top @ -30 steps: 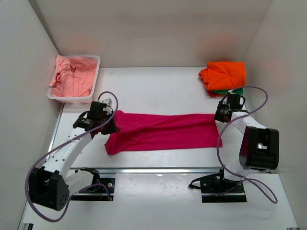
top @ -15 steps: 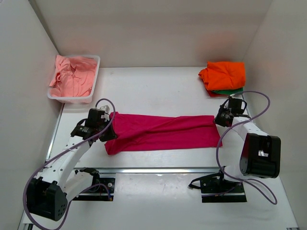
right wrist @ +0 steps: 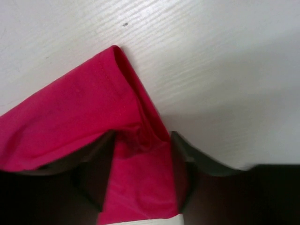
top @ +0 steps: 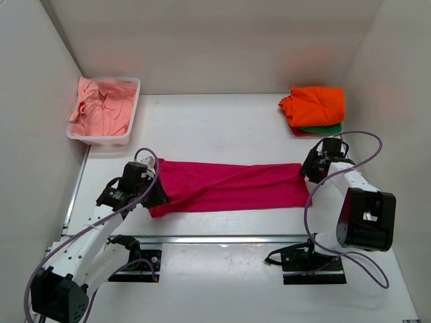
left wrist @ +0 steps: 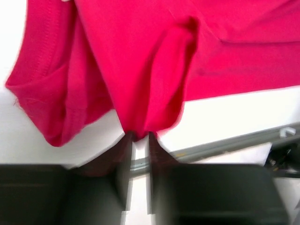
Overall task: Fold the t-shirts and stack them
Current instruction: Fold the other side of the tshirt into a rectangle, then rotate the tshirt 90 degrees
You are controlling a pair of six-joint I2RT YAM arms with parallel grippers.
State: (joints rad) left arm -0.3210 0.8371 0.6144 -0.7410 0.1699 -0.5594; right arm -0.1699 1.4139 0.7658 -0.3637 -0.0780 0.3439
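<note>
A magenta t-shirt (top: 229, 185) lies folded into a long band across the table's middle. My left gripper (top: 156, 192) sits at its left end. In the left wrist view the jaws (left wrist: 138, 136) stand apart, with a fold of the magenta cloth (left wrist: 140, 56) just at their tips. At the band's right end is my right gripper (top: 306, 169). Its jaws (right wrist: 143, 136) are partly open, and the shirt's corner (right wrist: 70, 122) lies loose between them. A folded orange t-shirt (top: 313, 104) rests on a green one (top: 323, 128) at the back right.
A white tub (top: 101, 139) at the back left holds crumpled salmon pink t-shirts (top: 101, 111). White walls close in the table on three sides. A grey rail (top: 222, 239) runs along the near edge, in front of the arm bases.
Both grippers have gone from shut to open. The left arm has drawn toward the near edge, and the magenta shirt's left end has settled flatter on the table.
</note>
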